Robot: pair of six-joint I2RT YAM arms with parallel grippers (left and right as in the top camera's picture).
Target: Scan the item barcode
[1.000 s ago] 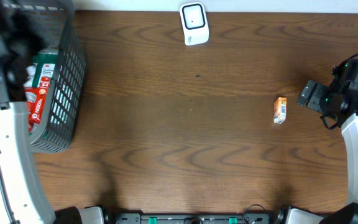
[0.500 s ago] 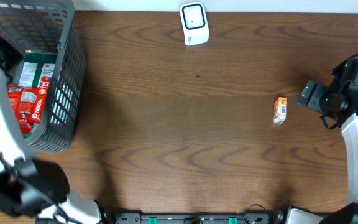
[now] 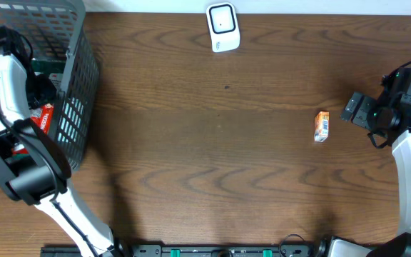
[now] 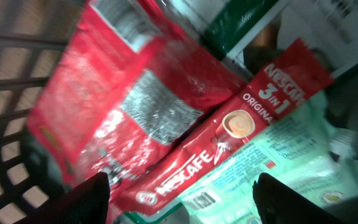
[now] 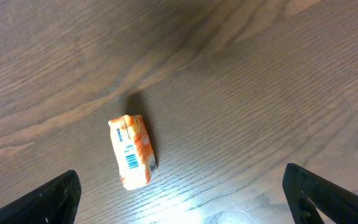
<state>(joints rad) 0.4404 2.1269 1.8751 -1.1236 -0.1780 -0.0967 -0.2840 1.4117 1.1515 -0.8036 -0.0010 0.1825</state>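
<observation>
Overhead, table [image 3: 212, 164]: dark wood, mostly bare in the middle
Overhead, basket [image 3: 77, 86]: grey mesh, at the far left corner, with red and green packets showing inside
Overhead, left arm [image 3: 6, 82]: bent over the basket rim and reaching down among the packets; its tip is hard to make out from here
Overhead, scanner [image 3: 223, 27]: small white unit at the far edge, around the middle, well apart from both arms
Overhead, orange pack [image 3: 322, 126]: lying flat on the table at the right, alone, well apart from the scanner
Overhead, right gripper [image 3: 355, 108]: just to the right of the orange pack, not touching it

Left wrist, left gripper [image 4: 182, 205]: inside the basket, fingers [image 4: 86, 199] spread wide, nothing clamped between them
Left wrist, sachet [image 4: 229, 149]: red coffee stick lying slantwise below the spread fingers
Left wrist, red pouch [image 4: 123, 106]: larger, glossy, beside and partly under the sachet, against the mesh wall
Left wrist, green pack [image 4: 284, 177]: pale green, under the sachet's lower edge

Right wrist, right gripper [image 5: 185, 202]: fingers [image 5: 48, 199] released, set far apart, holding nothing
Right wrist, orange pack: on the bare wood ahead of the fingertips, nearer the left one, barcode facing up
</observation>
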